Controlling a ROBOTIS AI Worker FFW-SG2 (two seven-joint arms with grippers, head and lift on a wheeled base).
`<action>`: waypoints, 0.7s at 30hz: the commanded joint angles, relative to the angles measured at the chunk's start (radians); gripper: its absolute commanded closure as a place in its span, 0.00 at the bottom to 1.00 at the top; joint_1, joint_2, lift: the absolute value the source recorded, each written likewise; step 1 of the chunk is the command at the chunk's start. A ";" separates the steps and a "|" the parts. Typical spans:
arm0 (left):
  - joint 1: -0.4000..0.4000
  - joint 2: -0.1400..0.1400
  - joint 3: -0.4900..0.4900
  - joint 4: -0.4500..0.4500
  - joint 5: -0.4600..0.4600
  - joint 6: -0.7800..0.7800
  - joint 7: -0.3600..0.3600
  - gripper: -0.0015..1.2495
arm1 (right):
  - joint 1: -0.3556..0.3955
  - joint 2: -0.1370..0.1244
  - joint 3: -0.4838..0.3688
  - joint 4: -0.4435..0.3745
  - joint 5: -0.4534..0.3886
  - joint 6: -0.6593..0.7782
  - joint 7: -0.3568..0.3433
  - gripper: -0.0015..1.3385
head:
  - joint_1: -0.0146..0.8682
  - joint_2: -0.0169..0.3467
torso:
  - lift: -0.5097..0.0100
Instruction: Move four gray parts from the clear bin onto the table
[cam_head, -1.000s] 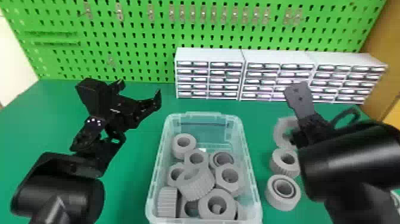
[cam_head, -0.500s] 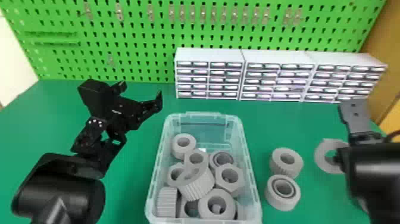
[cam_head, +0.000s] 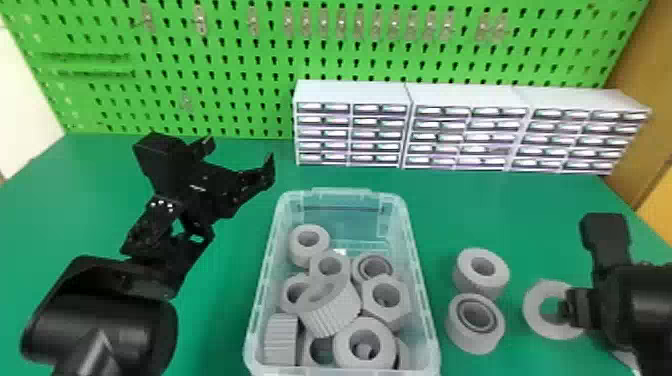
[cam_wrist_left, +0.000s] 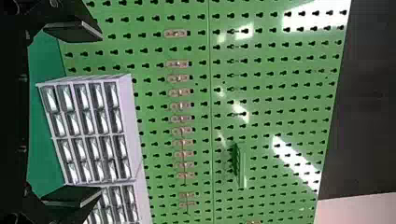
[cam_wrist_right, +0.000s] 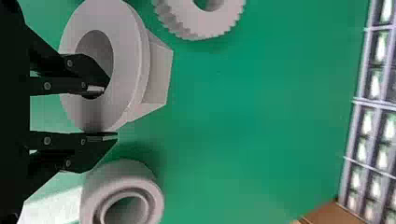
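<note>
My left gripper (cam_head: 239, 162) is open above the table left of the clear bin (cam_head: 419, 280), and in the left wrist view the gripper (cam_wrist_left: 100, 114) has nothing between its spread fingers. Several gray parts (cam_head: 362, 345) are piled in the bin. Right of it, two gray parts (cam_head: 481, 272) stand close together on the table. Farther right, my right gripper (cam_head: 570, 307) is shut on the rim of a flanged gray part (cam_head: 537, 310). In the right wrist view, one finger of the gripper (cam_wrist_right: 109, 112) is inside the hole of the flanged part (cam_wrist_right: 128, 70), the other outside its edge.
White drawer cabinets (cam_head: 352, 132) line the back of the green table (cam_head: 235, 280) before a green pegboard (cam_head: 240, 70). Another gray part (cam_wrist_right: 122, 200) lies beside the outer finger, and a toothed one (cam_wrist_right: 201, 21) is on the held part's other side.
The right gripper has carried the flanged part rightward from behind the two standing parts, then toward the front of the table. The left arm has barely moved.
</note>
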 joint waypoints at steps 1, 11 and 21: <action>0.000 0.000 -0.004 0.002 0.000 0.003 -0.001 0.10 | -0.001 -0.001 -0.003 0.028 -0.007 0.001 0.000 0.89 | 0.78 0.14 | 0.89; 0.000 0.000 -0.006 0.002 0.000 0.006 -0.003 0.10 | 0.007 0.000 -0.001 0.056 0.010 0.001 0.000 0.89 | 0.78 0.14 | 0.89; 0.000 -0.002 -0.007 0.003 0.000 0.006 -0.003 0.10 | 0.006 0.007 0.048 0.058 0.074 0.001 0.000 0.76 | 0.78 0.14 | 0.89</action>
